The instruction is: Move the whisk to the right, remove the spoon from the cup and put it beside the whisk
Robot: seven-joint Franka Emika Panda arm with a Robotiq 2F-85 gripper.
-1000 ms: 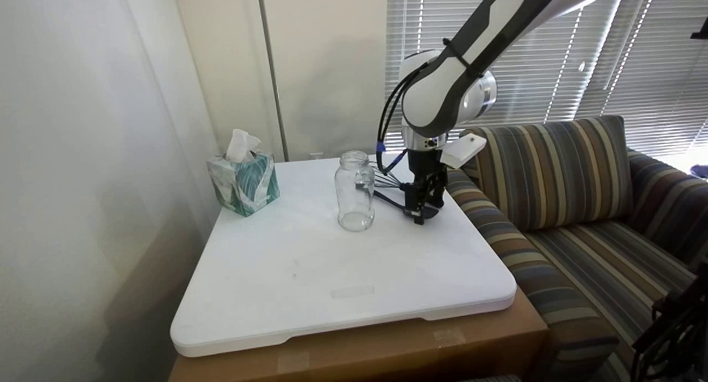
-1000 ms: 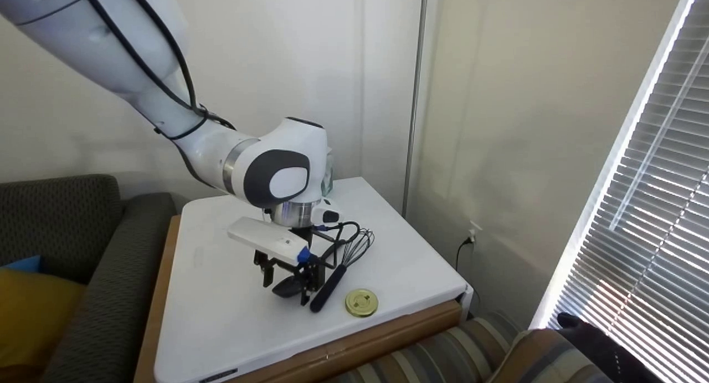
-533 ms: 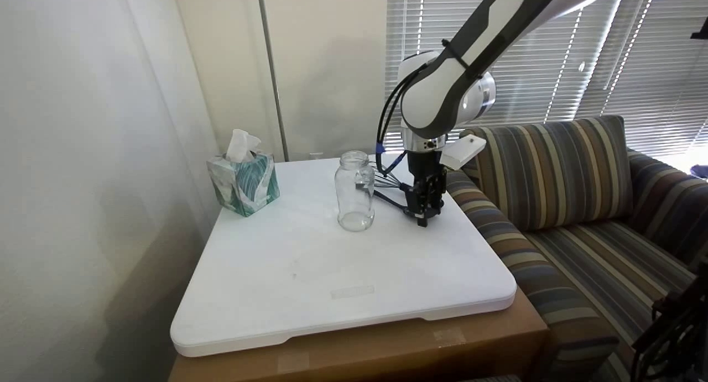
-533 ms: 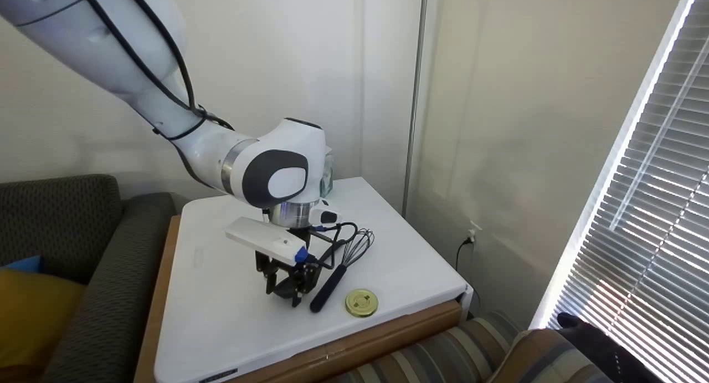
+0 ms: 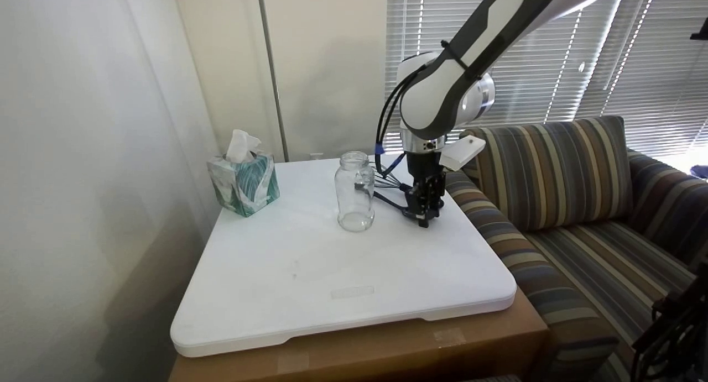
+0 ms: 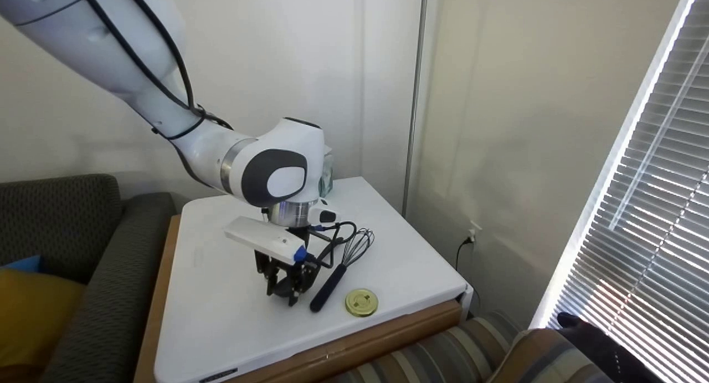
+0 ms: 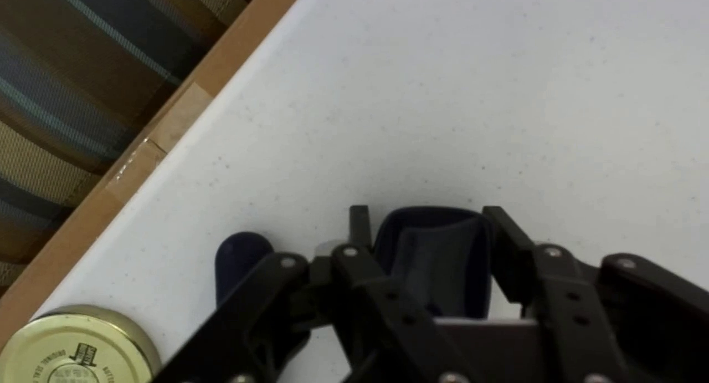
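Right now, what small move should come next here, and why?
Perhaps ease the gripper closed on the spoon: the fingers flank the bowl, firm contact unclear. The spoon lies outside the cup, beside the whisk, so little adjusting seems left.

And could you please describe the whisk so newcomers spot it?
On the white table, find the round gold lid. The whisk lies with its dark handle between that lid and the gripper; unlike the black spoon, it ends in open wire loops.
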